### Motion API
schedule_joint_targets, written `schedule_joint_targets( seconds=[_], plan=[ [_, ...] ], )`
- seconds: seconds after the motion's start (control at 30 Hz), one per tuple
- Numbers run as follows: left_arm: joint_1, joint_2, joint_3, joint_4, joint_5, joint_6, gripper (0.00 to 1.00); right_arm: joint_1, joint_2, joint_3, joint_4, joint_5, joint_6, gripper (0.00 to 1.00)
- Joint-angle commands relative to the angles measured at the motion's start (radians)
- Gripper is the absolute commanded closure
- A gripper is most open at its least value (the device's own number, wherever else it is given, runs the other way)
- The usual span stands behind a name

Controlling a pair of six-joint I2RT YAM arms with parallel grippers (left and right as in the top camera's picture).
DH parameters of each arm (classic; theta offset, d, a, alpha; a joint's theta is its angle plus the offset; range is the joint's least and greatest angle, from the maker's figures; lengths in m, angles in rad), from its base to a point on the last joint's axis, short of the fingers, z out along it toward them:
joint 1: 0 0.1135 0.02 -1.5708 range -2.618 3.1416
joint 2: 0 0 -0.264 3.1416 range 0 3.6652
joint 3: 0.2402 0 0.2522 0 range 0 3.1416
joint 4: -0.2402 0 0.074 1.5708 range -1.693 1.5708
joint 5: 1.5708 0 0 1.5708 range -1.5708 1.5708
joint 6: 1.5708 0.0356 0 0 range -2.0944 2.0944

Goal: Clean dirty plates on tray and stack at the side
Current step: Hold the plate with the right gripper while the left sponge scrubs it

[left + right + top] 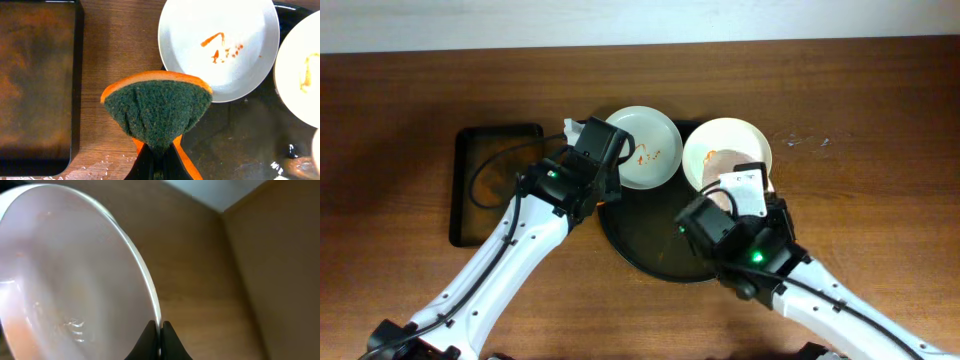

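The green scouring sponge (pixel 157 107) with its orange back is closest. It is folded and pinched at its narrow end by the left claw (pixel 157 152), whose fingers are closed tight on it. The sponge hangs over the left edge of the round black tray (pixel 650 250). It is just beside a white plate (pixel 645 147) with red sauce marks; whether it touches this plate I cannot tell. That plate lies at the far left part of the round tray, partly over its rim. At the far right part of the tray is a second white plate (pixel 725 150) with a brownish smear inside. The right claw (pixel 161 330) is clamped on the rim of a third plate, held above this one, one finger on each side. To the left of the round tray, well apart from the plates, a rectangular black tray (pixel 495 185) lies on the wooden bench (pixel 400 100).
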Motion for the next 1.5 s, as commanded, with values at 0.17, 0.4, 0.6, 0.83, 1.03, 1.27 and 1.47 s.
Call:
schedule_joint_targets(
  seconds=[0.17, 0.4, 0.6, 0.83, 1.03, 1.27, 1.47],
  plan=[
    [0.006, -0.019, -0.001, 0.007, 0.0, 0.013, 0.99, 0.039, -0.013, 0.003, 0.112, 0.199, -0.246, 0.96],
    [0.005, -0.019, -0.001, 0.011, 0.0, 0.013, 1.0, 0.039, -0.013, 0.003, 0.166, 0.227, -0.329, 0.96],
    [0.005, -0.019, -0.001, 0.017, 0.092, 0.013, 1.0, -0.186, -0.016, 0.064, 0.048, -0.251, 0.105, 0.96],
    [-0.08, 0.12, -0.002, 0.18, 0.611, 0.081, 1.0, -0.317, 0.069, 0.066, -0.08, -0.796, 0.275, 0.96],
    [-0.178, 0.25, -0.002, 0.196, 0.715, 0.081, 0.99, -0.317, 0.329, 0.05, -0.096, -0.794, 0.292, 0.96],
    [-0.246, 0.362, -0.003, 0.161, 0.637, 0.08, 1.0, -0.317, 0.378, 0.05, -0.111, -0.797, 0.291, 0.96],
    [-0.247, 0.362, -0.008, 0.136, 0.548, -0.019, 1.0, -0.404, 0.36, 0.051, -0.117, -0.854, 0.287, 0.96]
  ],
)
